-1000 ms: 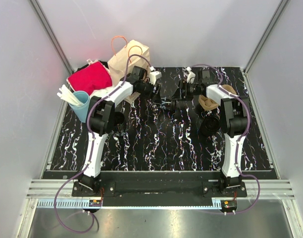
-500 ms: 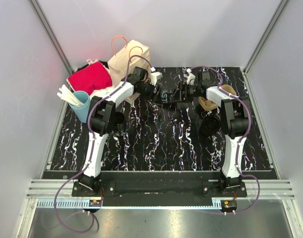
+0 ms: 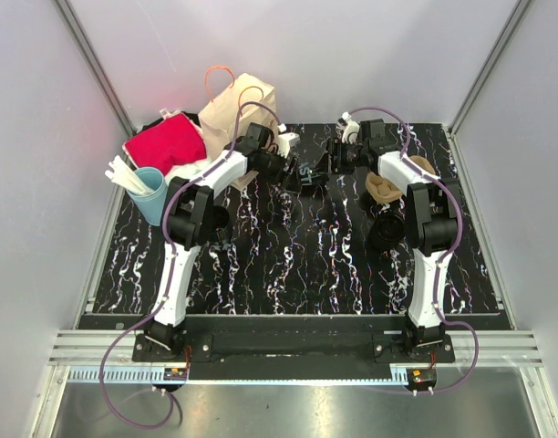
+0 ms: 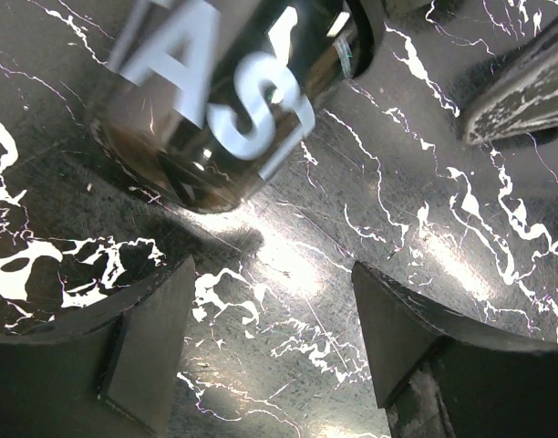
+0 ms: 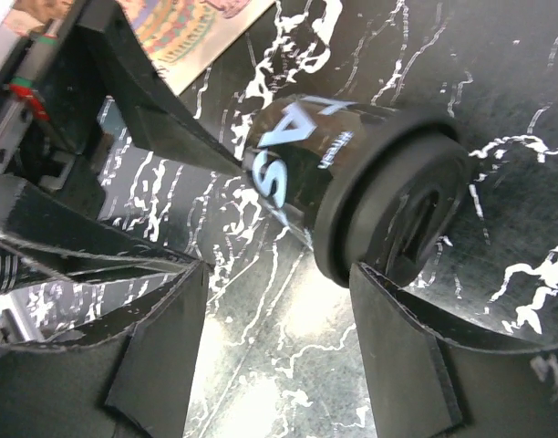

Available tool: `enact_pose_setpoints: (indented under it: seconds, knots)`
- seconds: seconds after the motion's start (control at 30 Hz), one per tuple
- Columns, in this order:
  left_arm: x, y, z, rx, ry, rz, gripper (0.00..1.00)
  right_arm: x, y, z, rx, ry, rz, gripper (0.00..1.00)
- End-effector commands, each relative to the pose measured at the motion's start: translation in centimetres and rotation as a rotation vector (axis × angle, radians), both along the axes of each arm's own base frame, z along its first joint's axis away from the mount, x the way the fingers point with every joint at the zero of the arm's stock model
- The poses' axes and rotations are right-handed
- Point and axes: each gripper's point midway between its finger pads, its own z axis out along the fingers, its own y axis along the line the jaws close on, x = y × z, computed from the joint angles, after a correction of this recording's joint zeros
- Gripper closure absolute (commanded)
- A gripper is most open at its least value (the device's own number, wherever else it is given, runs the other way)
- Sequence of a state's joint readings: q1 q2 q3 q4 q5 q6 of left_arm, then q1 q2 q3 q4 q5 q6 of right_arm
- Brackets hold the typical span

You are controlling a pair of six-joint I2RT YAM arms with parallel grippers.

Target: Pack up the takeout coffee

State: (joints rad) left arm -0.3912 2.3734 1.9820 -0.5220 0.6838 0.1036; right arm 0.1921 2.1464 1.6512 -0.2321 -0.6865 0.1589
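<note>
Top view bright, even, sharp. Left wrist: coffee cup (image 4: 224, 91) at 11 o'clock blurred; table (image 4: 293, 260) glare at centre.

Both arms extended toward black white-lettered lidded cup (image 5: 352, 182): left gripper (image 4: 270, 274) spread wide off its base, right gripper (image 5: 279, 274) spread at lid.

The black, white-veined tabletop (image 3: 288, 265) carries a black cup (image 3: 303, 173) with white lettering, lying on its side toward the back. Behind and left of that cup stands a brown paper bag (image 3: 235, 108). Farther left lies a red cloth (image 3: 165, 144), and left and nearer, at the edge, stands a blue cup (image 3: 151, 196) holding white sticks. Right of the black cup sits a brown cardboard carrier (image 3: 383, 190).
</note>
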Motion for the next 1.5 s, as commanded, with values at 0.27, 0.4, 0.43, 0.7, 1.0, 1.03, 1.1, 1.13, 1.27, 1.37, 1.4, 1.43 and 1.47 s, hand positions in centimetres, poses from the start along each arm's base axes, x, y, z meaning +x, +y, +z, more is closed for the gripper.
enact_pose_setpoints:
  seconds: [0.27,0.4,0.43,0.7,1.0,1.03,1.1,1.13,1.27,1.37,1.4,1.43,1.47]
  knots:
    - [1.5,-1.2,2.2,-0.048,-0.065,-0.013,0.27,0.3,-0.8,1.5,-0.083,-0.11,0.006,0.31]
    - [1.5,-1.2,2.4,-0.047,-0.07,-0.014,0.27,0.6,-0.8,1.9,-0.096,-0.147,0.022,0.31]
    - [1.5,-1.2,2.3,-0.044,-0.068,-0.012,0.27,0.7,-0.9,1.8,-0.103,-0.157,0.027,0.31]
    - [1.7,-1.1,2.1,-0.039,-0.066,-0.007,0.26,0.9,-0.5,0.2,-0.113,-0.179,0.09,0.32]
    - [2.4,-1.5,1.9,-0.044,-0.075,-0.01,0.27,1.5,0.1,-0.2,-0.081,-0.166,0.1,0.36]
    - [2.4,-1.6,1.9,-0.047,-0.075,-0.013,0.27,1.5,0.2,-0.1,-0.077,-0.165,0.101,0.36]
    - [2.7,-1.8,2.1,-0.056,-0.081,-0.018,0.27,1.7,0.3,-0.3,-0.076,-0.155,0.092,0.37]
    - [2.7,-1.9,2.1,-0.06,-0.079,-0.019,0.27,1.8,0.4,-0.3,-0.079,-0.156,0.09,0.38]
    - [2.9,-2.2,2.0,-0.069,-0.082,-0.03,0.27,2.1,0.4,-1.1,-0.102,-0.146,0.072,0.43]
    - [2.8,-2.4,1.8,-0.074,-0.076,-0.036,0.27,2.5,0.6,-1.3,-0.122,-0.148,0.059,0.51]
    - [2.7,-2.4,1.8,-0.076,-0.074,-0.038,0.27,2.6,0.5,-1.2,-0.13,-0.151,0.051,0.55]
    - [2.6,-2.5,1.7,-0.076,-0.069,-0.039,0.27,2.7,0.5,-1.1,-0.134,-0.153,0.049,0.59]
    - [2.6,-2.4,1.7,-0.075,-0.068,-0.039,0.26,2.7,0.5,-1.0,-0.138,-0.156,0.045,0.62]
